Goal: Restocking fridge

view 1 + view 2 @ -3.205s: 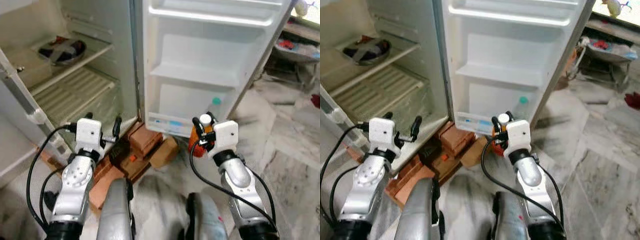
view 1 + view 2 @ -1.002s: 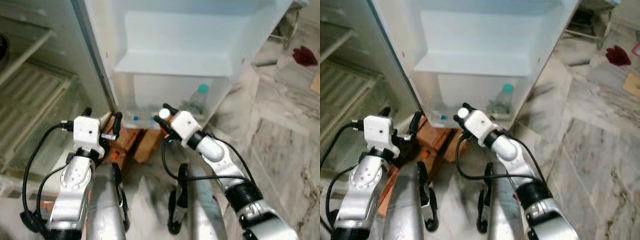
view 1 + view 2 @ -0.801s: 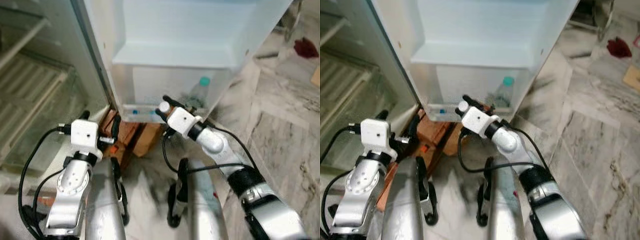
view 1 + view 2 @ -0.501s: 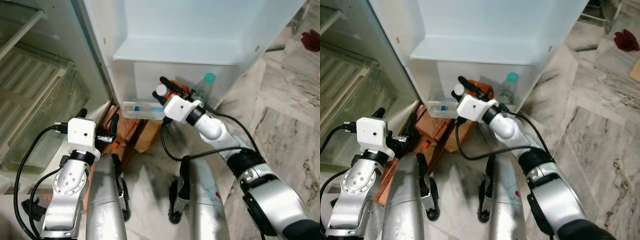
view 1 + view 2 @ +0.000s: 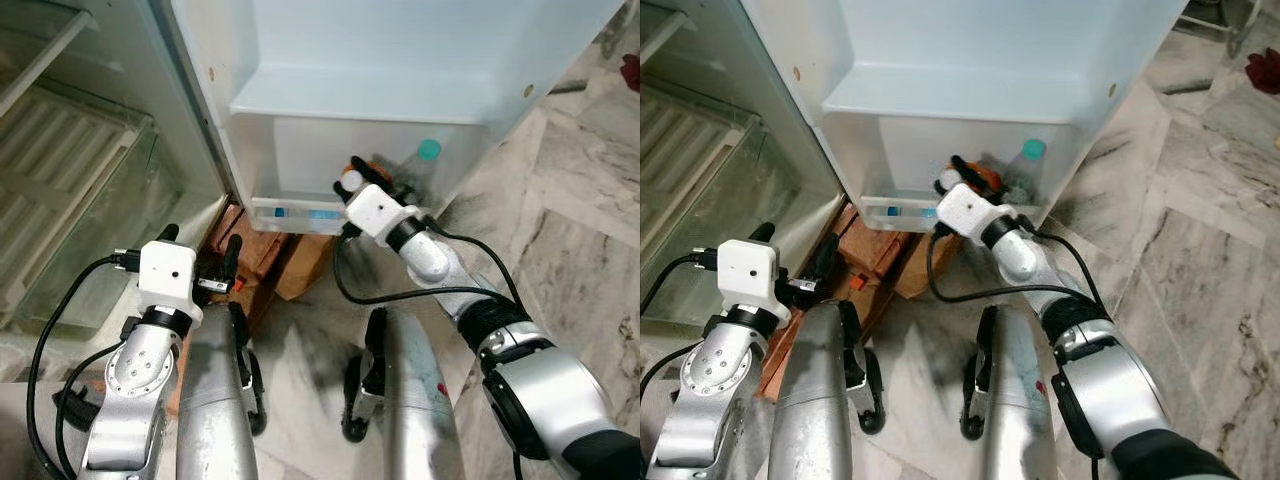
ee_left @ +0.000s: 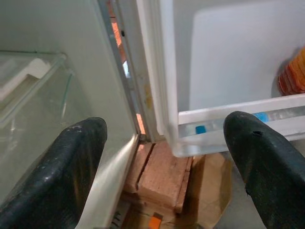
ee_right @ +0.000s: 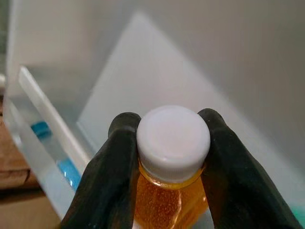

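An orange bottle [image 5: 984, 176] with a white cap [image 7: 173, 130] is in the bottom shelf [image 5: 296, 211] of the open fridge door. My right gripper [image 5: 352, 179] is shut on its neck, just under the cap; the right wrist view shows both fingers [image 7: 110, 171] pressed against it. Beside it in the same shelf stands a clear bottle [image 5: 424, 155] with a teal cap. My left gripper [image 5: 199, 246] hangs open and empty low down by the fridge's bottom corner. Its fingers [image 6: 78, 157] are spread wide in the left wrist view.
Red bricks [image 5: 251, 262] and a piece of cardboard [image 5: 306, 279] lie under the fridge front. A glass-fronted drawer [image 5: 72, 205] fills the fridge's lower left. Marble floor [image 5: 570, 260] spreads to the right. My two silver legs [image 5: 215, 420] stand below.
My right gripper has carried the orange bottle to the left and down into the door's bottom shelf, beside the teal-capped bottle. The left gripper has moved too, ending a little lower.
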`<state>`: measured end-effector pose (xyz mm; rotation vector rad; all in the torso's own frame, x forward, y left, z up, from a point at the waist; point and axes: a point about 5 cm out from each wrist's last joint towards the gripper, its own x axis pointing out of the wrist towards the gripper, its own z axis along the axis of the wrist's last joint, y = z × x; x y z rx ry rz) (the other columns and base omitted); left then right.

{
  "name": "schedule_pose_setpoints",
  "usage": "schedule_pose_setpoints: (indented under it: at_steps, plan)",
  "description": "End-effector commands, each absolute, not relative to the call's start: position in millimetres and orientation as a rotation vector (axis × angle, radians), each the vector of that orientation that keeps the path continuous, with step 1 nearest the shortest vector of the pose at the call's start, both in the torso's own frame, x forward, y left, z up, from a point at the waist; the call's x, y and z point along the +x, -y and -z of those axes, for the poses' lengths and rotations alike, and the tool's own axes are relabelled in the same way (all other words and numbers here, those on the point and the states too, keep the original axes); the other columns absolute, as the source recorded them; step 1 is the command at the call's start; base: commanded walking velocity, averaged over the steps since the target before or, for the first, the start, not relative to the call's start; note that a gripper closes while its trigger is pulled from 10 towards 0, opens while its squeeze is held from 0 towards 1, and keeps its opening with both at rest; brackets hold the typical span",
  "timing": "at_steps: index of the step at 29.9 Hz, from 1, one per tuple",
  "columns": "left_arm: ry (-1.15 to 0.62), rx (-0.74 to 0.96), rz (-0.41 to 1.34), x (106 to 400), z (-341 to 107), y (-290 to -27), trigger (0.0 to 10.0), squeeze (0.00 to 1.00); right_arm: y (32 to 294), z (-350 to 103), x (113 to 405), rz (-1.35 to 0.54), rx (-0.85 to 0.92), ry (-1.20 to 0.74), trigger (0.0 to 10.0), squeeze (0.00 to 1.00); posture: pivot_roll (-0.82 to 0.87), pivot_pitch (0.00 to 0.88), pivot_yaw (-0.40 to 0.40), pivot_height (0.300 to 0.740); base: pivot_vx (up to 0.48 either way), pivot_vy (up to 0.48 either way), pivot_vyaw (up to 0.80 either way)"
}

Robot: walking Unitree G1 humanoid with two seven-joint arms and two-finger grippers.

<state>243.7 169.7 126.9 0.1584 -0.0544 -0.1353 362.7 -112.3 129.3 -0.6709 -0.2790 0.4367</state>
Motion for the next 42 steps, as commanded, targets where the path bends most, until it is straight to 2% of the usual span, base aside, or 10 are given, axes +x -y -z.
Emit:
schedule_pose_setpoints:
  at_steps: [1,6,14,15,16,22,42]
  plan:
    - [0.034,0.166,0.144,240,-124,-170,10.0,0.00,120,-114,359,-0.420,-0.654,0.206,10.0,0.00,0.16,0.359,-0.019,0.561,0.000,0.000,0.00]
    - [0.028,0.170,0.166,242,-124,-166,10.0,0.00,131,-112,362,-0.360,-0.640,0.146,10.0,0.00,0.16,0.353,-0.010,0.561,0.000,0.000,0.00]
    - [0.030,0.175,0.174,244,-125,-165,10.0,0.00,127,-121,371,-0.337,-0.661,0.129,10.0,0.00,0.17,0.345,-0.010,0.561,0.000,0.000,0.00]
    - [0.032,0.176,0.174,244,-125,-165,10.0,0.00,126,-121,372,-0.333,-0.676,0.124,10.0,0.03,0.17,0.343,-0.013,0.561,0.000,0.000,0.00]
    - [0.032,0.176,0.173,244,-125,-165,10.0,0.00,127,-120,372,-0.329,-0.684,0.115,10.0,1.00,0.17,0.343,-0.013,0.561,0.000,0.000,0.00]
    - [0.032,0.178,0.167,245,-124,-166,10.0,0.00,131,-117,375,-0.285,-0.745,0.063,10.0,1.00,0.17,0.333,-0.017,0.561,0.000,0.000,0.00]
    - [0.052,0.178,0.167,254,-126,-164,10.0,0.00,138,-148,381,-0.209,-0.710,0.241,10.0,1.00,0.15,0.292,-0.016,0.561,0.000,0.000,0.00]
